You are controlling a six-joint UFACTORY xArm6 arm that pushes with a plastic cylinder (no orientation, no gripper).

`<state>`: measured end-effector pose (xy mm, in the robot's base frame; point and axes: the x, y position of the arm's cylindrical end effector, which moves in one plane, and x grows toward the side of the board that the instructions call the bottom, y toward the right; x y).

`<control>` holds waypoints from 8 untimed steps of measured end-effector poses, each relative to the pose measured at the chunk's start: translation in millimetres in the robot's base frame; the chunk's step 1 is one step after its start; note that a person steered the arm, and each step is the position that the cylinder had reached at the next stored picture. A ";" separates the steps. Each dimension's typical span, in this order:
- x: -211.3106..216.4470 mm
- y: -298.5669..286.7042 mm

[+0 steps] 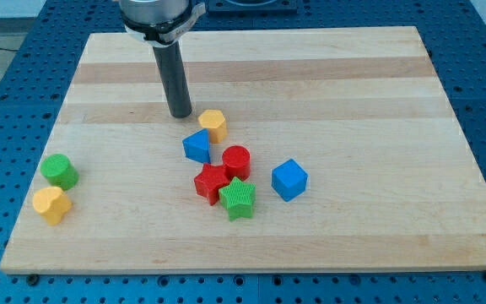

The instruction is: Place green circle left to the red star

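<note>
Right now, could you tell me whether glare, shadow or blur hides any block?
Camera view: sharp and evenly lit; soft small shadows only. Green circle and red star are crisp. My tip is clear, just left of the yellow block. No glare on the board.

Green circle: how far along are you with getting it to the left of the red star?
Done: nothing visible yet. The green circle sits near the board's left edge, far from the red star, beside a yellow block. In hand: my tip stands near the cluster's top, by another yellow block. Left: reach the circle and push it rightward.
</note>
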<state>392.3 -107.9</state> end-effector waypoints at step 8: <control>142.6 -44.3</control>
